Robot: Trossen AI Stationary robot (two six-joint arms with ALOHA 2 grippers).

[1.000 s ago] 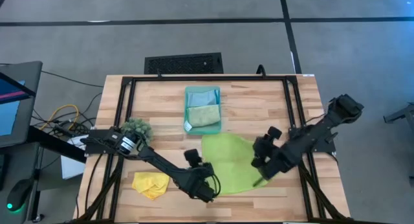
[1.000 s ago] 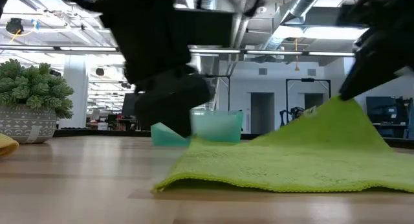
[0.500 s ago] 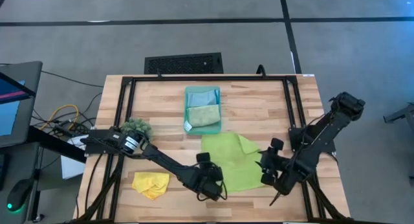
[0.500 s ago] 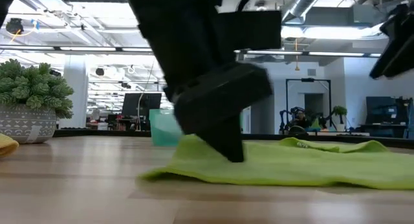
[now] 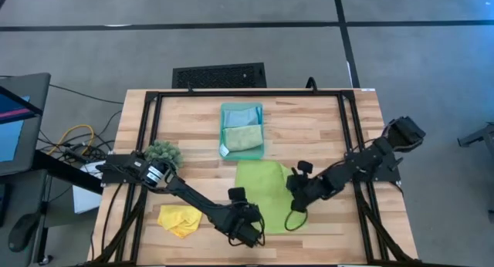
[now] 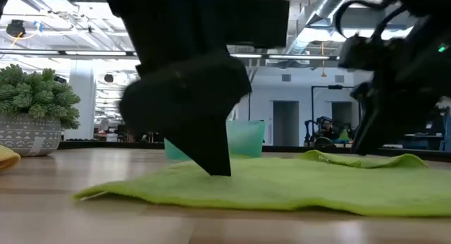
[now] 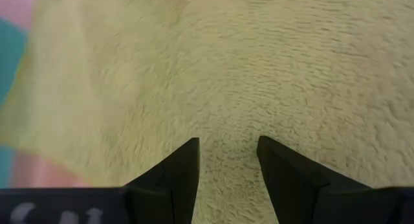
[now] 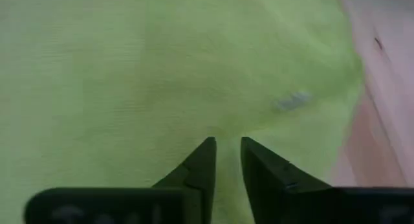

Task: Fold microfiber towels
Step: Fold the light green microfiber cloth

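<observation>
The lime green towel [image 5: 262, 196] lies flat on the table's near middle. My left gripper [image 5: 243, 224] stands open on the towel's near-left part, and in the low view it [image 6: 215, 163] is the big dark shape in front. My right gripper [image 5: 297, 191] is tipped down at the towel's right edge [image 8: 304, 120], its fingers a narrow gap apart. The yellow towel [image 5: 179, 219] lies crumpled near the left front corner. The light blue towel [image 5: 241, 114] and the sage towel [image 5: 243, 137] lie in the teal tray [image 5: 263, 132]. My left gripper presses its two open fingertips [image 7: 189, 156] down on the towel's top surface [image 7: 226, 130], near its near-left corner. The fingers slant down from the near-left side. The cloth lies flat on the table under them. My right gripper: I cannot tell whether its fingertips [image 8: 207, 153] touch the towel or hold any cloth.
A small fuzzy green plant in a pot [image 5: 164, 153] stands at the left, behind the yellow towel. A black frame [image 5: 231, 93] runs round the tabletop. Bare wood shows at the far right [image 5: 324, 128] and far left.
The lime towel's right part, raised under my right gripper a second ago, has dropped flat. That gripper swung out toward the near right, then came back left and down to the towel's right edge. Under my left gripper, the towel has slid a little toward the table's left.
</observation>
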